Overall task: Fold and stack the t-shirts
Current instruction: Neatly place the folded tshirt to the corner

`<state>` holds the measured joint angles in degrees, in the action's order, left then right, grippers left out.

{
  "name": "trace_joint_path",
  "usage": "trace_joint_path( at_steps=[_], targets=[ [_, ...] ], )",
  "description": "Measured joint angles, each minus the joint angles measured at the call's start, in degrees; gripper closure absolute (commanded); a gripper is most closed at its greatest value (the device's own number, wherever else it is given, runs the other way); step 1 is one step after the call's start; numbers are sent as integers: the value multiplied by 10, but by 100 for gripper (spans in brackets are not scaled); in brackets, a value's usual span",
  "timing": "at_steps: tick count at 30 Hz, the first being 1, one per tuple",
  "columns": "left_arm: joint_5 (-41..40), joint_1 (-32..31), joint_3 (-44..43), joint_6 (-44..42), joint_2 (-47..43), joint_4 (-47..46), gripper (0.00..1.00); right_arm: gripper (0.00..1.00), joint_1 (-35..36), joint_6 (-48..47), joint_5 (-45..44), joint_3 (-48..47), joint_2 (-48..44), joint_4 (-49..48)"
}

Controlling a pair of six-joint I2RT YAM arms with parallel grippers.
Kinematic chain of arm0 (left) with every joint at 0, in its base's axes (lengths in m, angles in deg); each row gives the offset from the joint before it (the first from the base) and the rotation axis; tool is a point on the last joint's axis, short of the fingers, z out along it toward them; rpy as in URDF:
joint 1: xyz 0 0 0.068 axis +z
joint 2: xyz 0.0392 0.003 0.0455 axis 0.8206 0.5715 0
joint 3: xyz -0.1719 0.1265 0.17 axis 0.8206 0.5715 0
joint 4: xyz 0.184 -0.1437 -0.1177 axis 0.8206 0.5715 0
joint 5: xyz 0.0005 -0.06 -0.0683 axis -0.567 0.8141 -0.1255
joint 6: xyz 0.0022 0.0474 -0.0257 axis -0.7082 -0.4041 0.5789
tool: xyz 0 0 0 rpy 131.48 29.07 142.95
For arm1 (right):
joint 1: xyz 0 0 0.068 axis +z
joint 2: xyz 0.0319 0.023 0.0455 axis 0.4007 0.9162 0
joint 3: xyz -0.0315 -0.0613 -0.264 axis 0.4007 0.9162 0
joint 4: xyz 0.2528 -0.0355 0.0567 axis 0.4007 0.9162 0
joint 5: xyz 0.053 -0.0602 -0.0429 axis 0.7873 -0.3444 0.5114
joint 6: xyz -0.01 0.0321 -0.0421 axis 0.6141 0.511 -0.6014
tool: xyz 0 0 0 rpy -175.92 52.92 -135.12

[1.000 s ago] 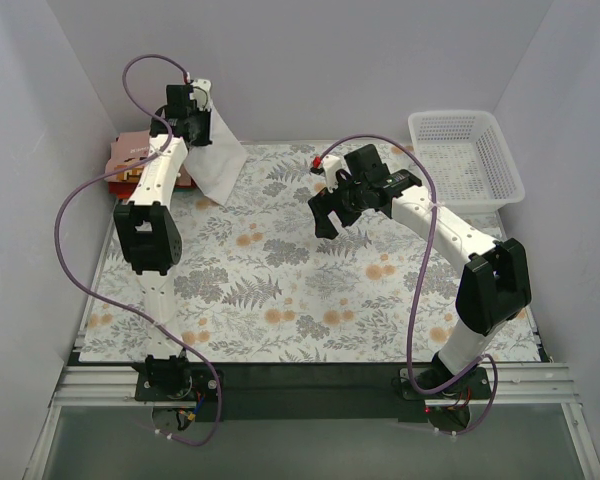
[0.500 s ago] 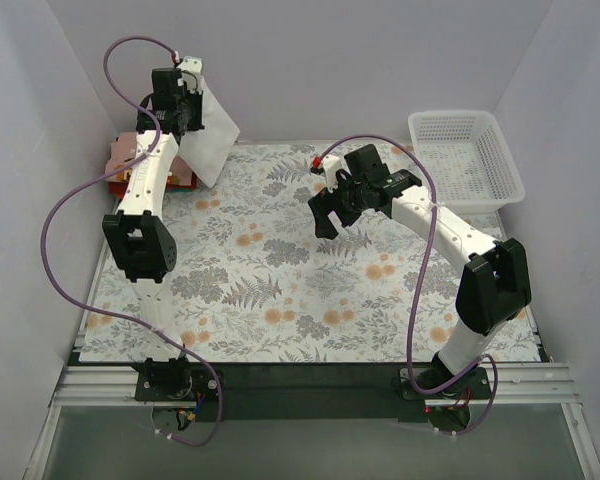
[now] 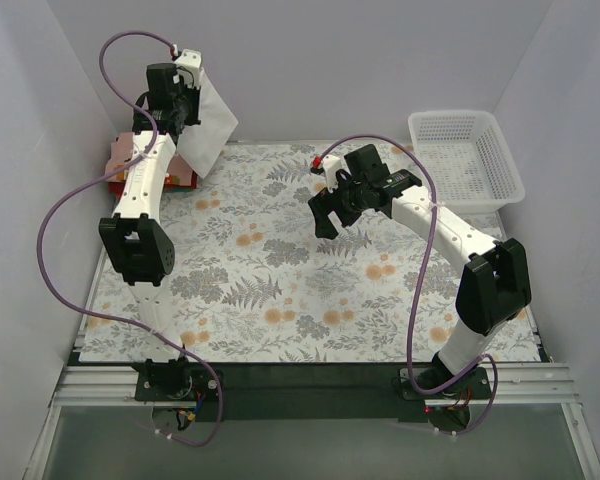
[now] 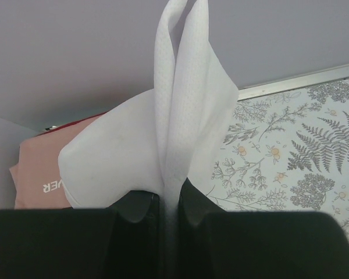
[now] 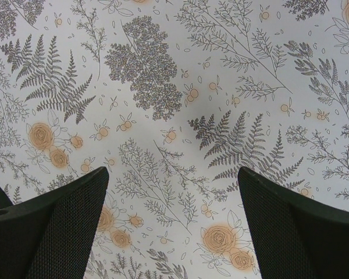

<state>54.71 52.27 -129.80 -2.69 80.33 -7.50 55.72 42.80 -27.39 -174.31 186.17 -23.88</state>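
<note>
White t-shirt (image 4: pixel 186 104) hangs pinched in left fingers (image 4: pixel 192 203) near far wall (image 3: pixel 310 60).

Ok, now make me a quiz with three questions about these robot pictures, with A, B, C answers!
1. Where is the white lattice basket?
A) far right corner of the floral table
B) middle of the table
C) under the left arm

2. What colour is the t-shirt pinched in the left gripper?
A) red
B) white
C) blue

3. How is the right gripper?
A) shut on cloth
B) holding a basket
C) open and empty

Answers:
1 A: the top view shows it at the far right.
2 B: the left wrist view shows white cloth between the fingers.
3 C: its fingers stand wide apart with only the table showing between them.
</note>
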Motion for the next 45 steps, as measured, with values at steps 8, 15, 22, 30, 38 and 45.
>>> trace_joint_path(
  at_steps=[8,15,22,30,38,45],
  targets=[
    [0,22,5,-22,0,-15,100,2,0,0,0,0,0,0],
    [0,53,12,-40,5,-23,100,2,-1,0,0,0,0,0],
    [2,91,12,-56,28,-29,100,2,-2,0,0,0,0,0],
    [15,121,12,-93,67,-37,100,2,-2,1,3,0,11,2],
    [27,146,10,-131,104,-60,100,2,-2,2,4,0,17,5],
    [39,176,-3,-159,139,-78,100,2,-2,2,9,0,24,6]
  ],
)
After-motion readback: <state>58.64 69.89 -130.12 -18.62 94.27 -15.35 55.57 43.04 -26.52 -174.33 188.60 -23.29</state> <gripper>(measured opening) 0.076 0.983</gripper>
